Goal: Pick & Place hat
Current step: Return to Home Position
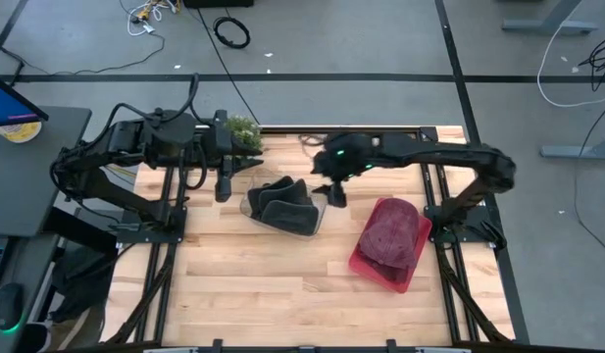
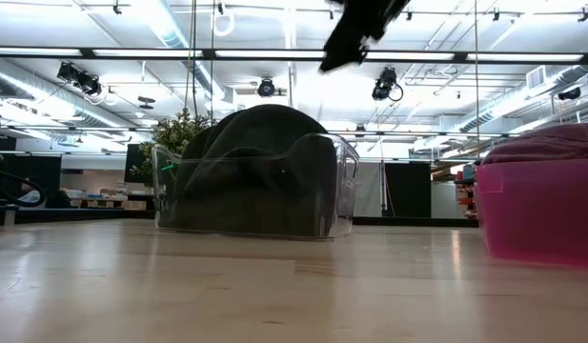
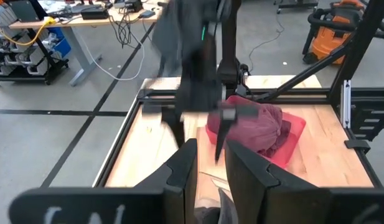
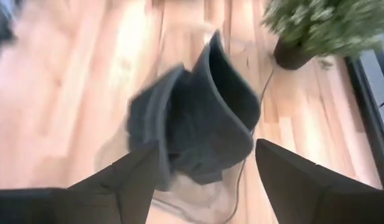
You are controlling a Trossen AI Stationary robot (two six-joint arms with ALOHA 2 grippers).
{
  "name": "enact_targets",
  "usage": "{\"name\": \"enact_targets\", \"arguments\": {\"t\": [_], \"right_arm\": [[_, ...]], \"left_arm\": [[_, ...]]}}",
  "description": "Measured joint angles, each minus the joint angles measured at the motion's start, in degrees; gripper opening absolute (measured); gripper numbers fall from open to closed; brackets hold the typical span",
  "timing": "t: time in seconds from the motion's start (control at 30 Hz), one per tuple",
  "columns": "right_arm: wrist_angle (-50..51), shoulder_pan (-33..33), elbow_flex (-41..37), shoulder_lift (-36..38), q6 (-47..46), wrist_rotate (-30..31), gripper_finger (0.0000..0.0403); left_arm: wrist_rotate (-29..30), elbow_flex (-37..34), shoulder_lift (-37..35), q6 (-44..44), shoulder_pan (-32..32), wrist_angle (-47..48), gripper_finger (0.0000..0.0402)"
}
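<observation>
A dark grey hat lies crumpled in a clear plastic bin at the table's middle, its folds standing up above the bin's rim. My right gripper hangs open in the air above the bin's right side, with nothing between its fingers. A maroon hat rests in a pink bin at the right. My left gripper waits raised at the table's far left, its fingers a narrow gap apart and holding nothing.
A small potted plant stands at the table's far edge behind the clear bin. Black frame rails run along the table's left and right sides. Bare wood lies toward the near edge.
</observation>
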State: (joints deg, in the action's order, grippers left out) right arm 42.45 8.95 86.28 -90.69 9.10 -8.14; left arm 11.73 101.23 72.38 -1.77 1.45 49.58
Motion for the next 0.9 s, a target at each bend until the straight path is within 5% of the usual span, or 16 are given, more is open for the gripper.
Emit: {"name": "enact_targets", "arguments": {"t": [0.2,0.5,0.9], "right_arm": [[1.7,-1.1,0.1,11.1,-9.3,-1.8,0.0203],[7.7,-2.6,0.1,21.4,-12.8,0.0,0.0012],[11.1,-2.4,0.1,22.0,-15.4,1.1,0.0004]], "left_arm": [[-3.5,-1.7,-0.1,-0.1,0.0,-1.0,0.0079],[-10.3,-17.7,-2.2,1.1,-0.8,-14.5,0.0012],[-15.3,-50.8,-14.5,8.1,-2.9,-49.1,0.0003]]}}
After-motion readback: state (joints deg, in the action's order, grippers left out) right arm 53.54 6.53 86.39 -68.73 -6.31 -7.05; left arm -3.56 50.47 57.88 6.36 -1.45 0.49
